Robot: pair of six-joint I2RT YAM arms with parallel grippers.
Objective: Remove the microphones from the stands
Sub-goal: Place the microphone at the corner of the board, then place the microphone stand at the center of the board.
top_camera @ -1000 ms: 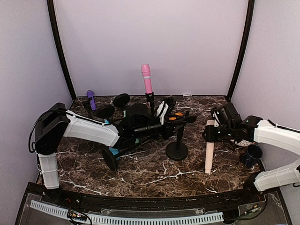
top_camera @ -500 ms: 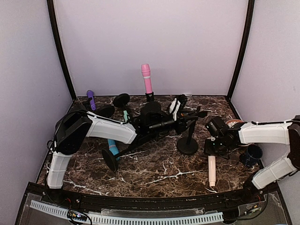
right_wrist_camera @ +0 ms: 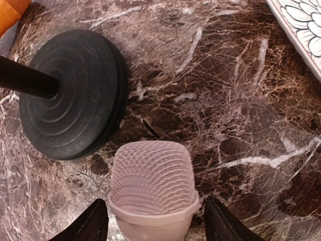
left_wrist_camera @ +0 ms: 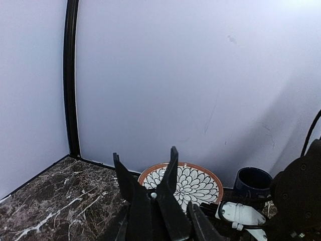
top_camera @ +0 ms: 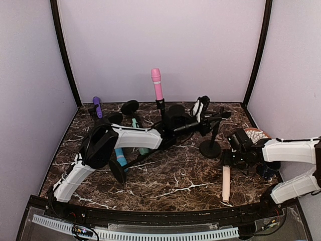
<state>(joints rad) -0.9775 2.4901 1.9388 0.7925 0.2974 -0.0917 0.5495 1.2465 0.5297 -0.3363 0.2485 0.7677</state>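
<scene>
1. The mic (top_camera: pixel 226 183) lay flat on the counter (top_camera: pixel 165 181) at the front right, off the stand (top_camera: pixel 210 149), whose base stood just behind it.
2. The right pincer (top_camera: pixel 232 160) straddled the mic's head with its jaws apart, holding nothing.
3. The left pincer (top_camera: pixel 206 116), nearly closed, gripped the stand's top.
4. A plate (top_camera: pixel 255 133) and mug (left_wrist_camera: pixel 253 181) sat to the right, and a pink mic (top_camera: pixel 156 83) stood at the back.
5. Only the right wrist view showed the gaps beside the head.

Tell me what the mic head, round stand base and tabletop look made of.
Mic head: pale pink woven mesh, matte, maybe painted metal.
Stand base: dull black with ringed grooves; metal or rubber.
Tabletop: brown marble look, white veins; possibly laminate.
</scene>
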